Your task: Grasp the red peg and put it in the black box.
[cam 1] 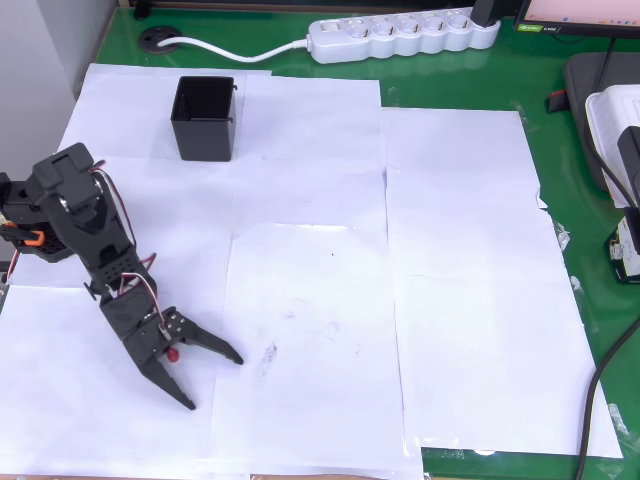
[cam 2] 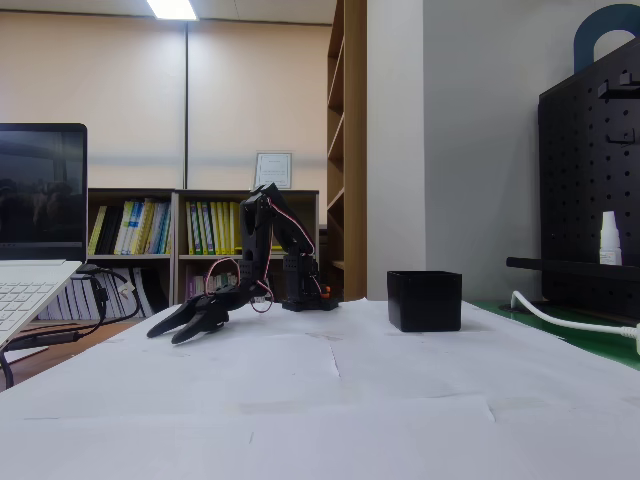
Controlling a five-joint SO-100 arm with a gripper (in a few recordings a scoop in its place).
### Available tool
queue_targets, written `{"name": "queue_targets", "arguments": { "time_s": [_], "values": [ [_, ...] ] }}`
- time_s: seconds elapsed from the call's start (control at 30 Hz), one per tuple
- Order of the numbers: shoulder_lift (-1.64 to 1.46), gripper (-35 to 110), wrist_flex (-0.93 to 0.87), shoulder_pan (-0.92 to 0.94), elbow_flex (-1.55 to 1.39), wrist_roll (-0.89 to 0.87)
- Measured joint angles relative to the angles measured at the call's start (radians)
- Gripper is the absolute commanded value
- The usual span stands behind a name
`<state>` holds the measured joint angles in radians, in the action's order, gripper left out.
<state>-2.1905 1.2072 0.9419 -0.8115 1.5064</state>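
Overhead view. White paper sheets (cam 1: 320,290) cover most of a green table (cam 1: 560,150). The black arm (cam 1: 85,225) stands at the left edge, reaching toward the lower left of the picture. Its gripper (cam 1: 213,380) is spread wide, the two fingers diverging in a V over the paper. The red peg (cam 1: 173,353) sits deep in the throat of the V, close to the finger roots; contact with either finger cannot be determined. The black box (cam 1: 205,118) stands upright on the paper at upper left, well apart from the gripper, opening upward. A white power strip (cam 1: 400,35) lies along the top edge.
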Motion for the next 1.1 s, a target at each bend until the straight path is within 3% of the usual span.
{"name": "queue_targets", "arguments": {
  "time_s": [1.1],
  "values": [
    [-0.175, 36, -0.064, -0.017, -0.351, -0.009]
  ]
}}
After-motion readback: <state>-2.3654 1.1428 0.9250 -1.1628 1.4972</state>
